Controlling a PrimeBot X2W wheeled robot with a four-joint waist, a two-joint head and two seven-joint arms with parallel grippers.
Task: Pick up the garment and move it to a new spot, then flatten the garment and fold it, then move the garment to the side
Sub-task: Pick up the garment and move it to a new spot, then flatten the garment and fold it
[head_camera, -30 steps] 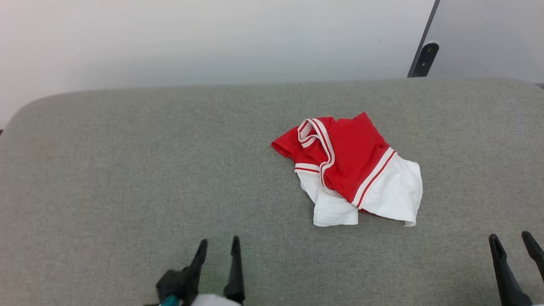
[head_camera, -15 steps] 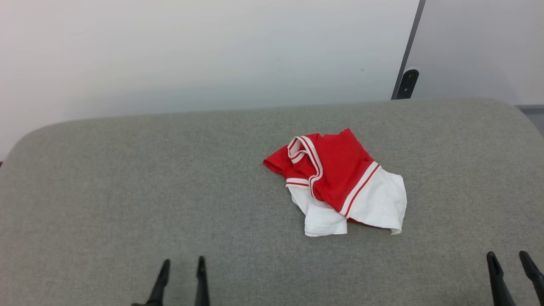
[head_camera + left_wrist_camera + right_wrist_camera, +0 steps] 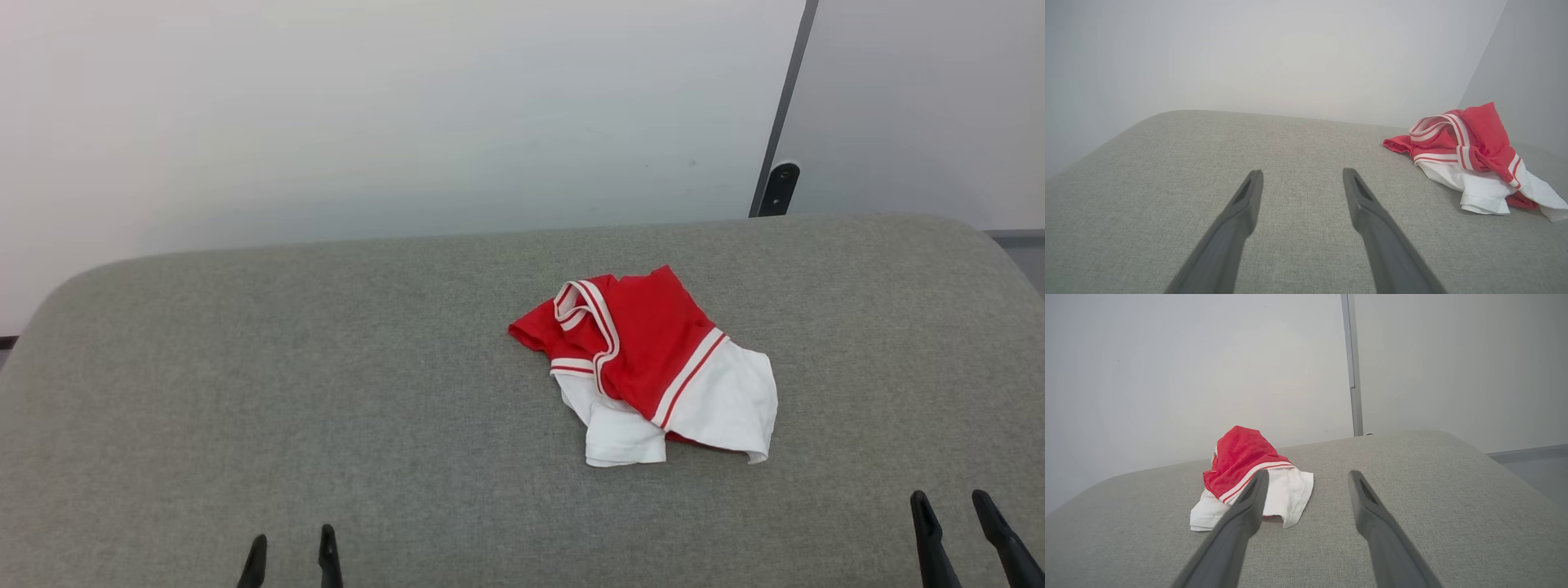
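- The crumpled red-and-white garment (image 3: 653, 367) lies right of centre on a grey padded surface (image 3: 326, 367).
- The left fingers (image 3: 328, 559) and right fingers (image 3: 927, 539) are spread apart, empty, at the near edge.

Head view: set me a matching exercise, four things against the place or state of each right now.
Things:
1 jersey
2 left gripper
3 right gripper
4 grey cushion

Place or state:
A open, at the lower right
B crumpled, right of centre
C open, at the lower left
D lies under the jersey

Pairs: 1-B, 2-C, 3-A, 4-D
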